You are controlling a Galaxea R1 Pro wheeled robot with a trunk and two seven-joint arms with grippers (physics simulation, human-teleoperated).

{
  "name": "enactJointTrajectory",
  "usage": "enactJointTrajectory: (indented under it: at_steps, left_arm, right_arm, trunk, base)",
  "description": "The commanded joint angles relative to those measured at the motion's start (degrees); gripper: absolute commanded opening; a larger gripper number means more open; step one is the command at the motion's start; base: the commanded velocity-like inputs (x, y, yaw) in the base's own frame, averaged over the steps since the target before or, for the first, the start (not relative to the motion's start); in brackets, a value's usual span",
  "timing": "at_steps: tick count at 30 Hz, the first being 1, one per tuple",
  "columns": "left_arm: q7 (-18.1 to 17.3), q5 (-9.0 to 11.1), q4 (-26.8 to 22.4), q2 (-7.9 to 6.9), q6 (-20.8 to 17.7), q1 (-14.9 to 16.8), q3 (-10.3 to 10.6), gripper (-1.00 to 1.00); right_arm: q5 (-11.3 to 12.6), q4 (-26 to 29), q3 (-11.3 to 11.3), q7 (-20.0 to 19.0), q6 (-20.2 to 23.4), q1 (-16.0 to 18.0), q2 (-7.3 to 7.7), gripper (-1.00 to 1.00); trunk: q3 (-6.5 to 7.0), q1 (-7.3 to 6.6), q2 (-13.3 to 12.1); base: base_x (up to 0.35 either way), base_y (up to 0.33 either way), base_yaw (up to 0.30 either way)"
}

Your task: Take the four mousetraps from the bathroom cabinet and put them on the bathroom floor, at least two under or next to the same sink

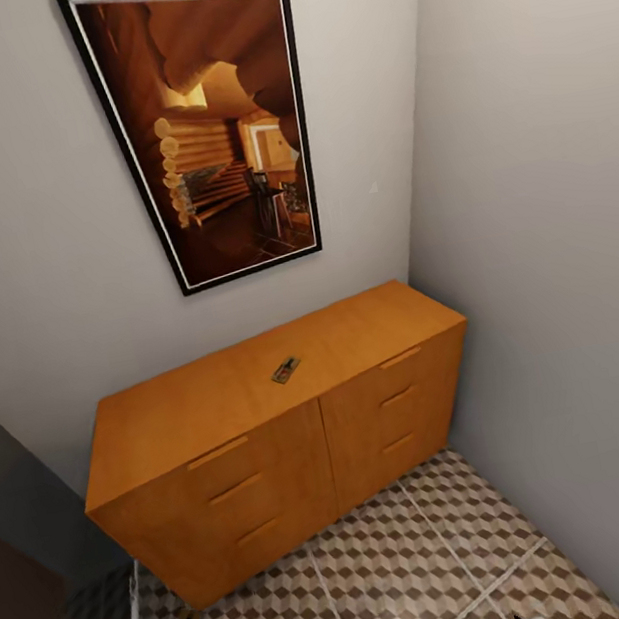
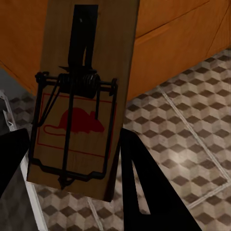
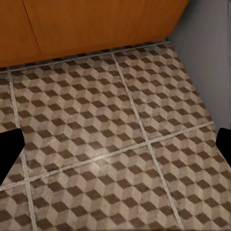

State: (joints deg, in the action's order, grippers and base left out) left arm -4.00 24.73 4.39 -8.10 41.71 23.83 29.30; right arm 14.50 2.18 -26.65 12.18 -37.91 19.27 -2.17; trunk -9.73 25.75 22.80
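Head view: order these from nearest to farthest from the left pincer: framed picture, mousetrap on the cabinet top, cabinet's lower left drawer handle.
1. Lower left drawer handle, cabinet front, nearest the left pincer.
2. Mousetrap, on the cabinet top.
3. Framed picture, on the wall above.

Soft, even light fills the corner, and the grey walls (image 1: 536, 209) darken toward the left. A pale sheen lies on the cube-patterned tiled floor (image 3: 103, 156) ahead of the right gripper's dark fingertips (image 3: 9, 147). The orange-brown wooden cabinet (image 1: 270, 428) glows warmly. The framed picture (image 1: 211, 124) splays wide, stretched by the lens. The renders are slightly soft.
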Motion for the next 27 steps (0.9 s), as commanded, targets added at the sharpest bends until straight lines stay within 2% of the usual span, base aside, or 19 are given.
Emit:
enactJointTrajectory:
  at_steps: [1,9,11,12,13,16,21,24,27]
  left_arm:
    - [-0.4,0.59,0.18,0.02,0.26,0.07,0.32,-1.0]
    - [-0.27,0.59,0.18,0.08,-0.55,0.07,0.32,-1.0]
    - [-0.24,0.59,0.18,0.06,-5.09,0.07,0.32,-1.0]
    - [-0.2,0.61,0.2,0.09,-11.39,0.07,0.3,-1.0]
    - [-0.18,0.62,0.23,0.27,-14.22,0.07,0.28,-1.0]
    - [-0.14,0.66,0.26,0.79,-17.22,-0.73,0.24,-1.0]
    - [1.2,0.67,0.26,0.84,-19.3,-2.1,0.23,-1.0]
    - [1.91,0.67,0.27,0.94,-24.81,-2.29,0.23,-1.0]
    - [2.07,0.67,0.27,0.78,-32.14,-2.6,0.23,-1.0]
  right_arm:
    - [0.35,-0.07,-0.5,0.27,-0.15,0.06,-0.02,1.0]
    - [0.31,-0.07,-0.46,0.3,-0.15,0.06,-0.02,1.0]
    - [0.29,-0.07,-0.43,0.3,-0.15,0.06,-0.02,1.0]
    - [0.33,-0.07,-0.42,0.3,-0.1,0.06,0.02,1.0]
    - [0.34,-0.07,-0.42,0.3,-0.08,0.06,0.04,1.0]
    - [0.35,-0.07,-0.42,0.3,-0.07,0.05,0.06,1.0]
    - [0.35,-0.07,-0.42,0.3,-0.06,0.06,0.06,1.0]
    - [0.35,-0.06,-0.42,0.3,-0.06,0.06,0.06,1.0]
    - [0.35,-0.07,-0.42,0.3,-0.06,0.05,0.05,1.0]
  trunk:
    - [-0.11,0.03,0.12]
    - [-0.11,0.03,0.12]
    - [-0.11,0.03,0.12]
    - [-0.11,0.03,0.12]
    - [-0.11,0.03,0.12]
    - [-0.11,0.03,0.12]
    - [-0.11,0.03,0.12]
    - [-0.11,0.03,0.12]
    - [-0.11,0.03,0.12]
  base:
    - [0.001,0.058,-0.219]
    - [0.0,0.011,-0.088]
    - [0.0,0.001,-0.007]
    - [0.0,0.0,-0.002]
    - [0.0,0.0,0.0]
    - [0.0,0.0,0.0]
    - [0.0,0.0,0.0]
    - [0.0,0.0,0.0]
    - [0.0,0.0,0.0]
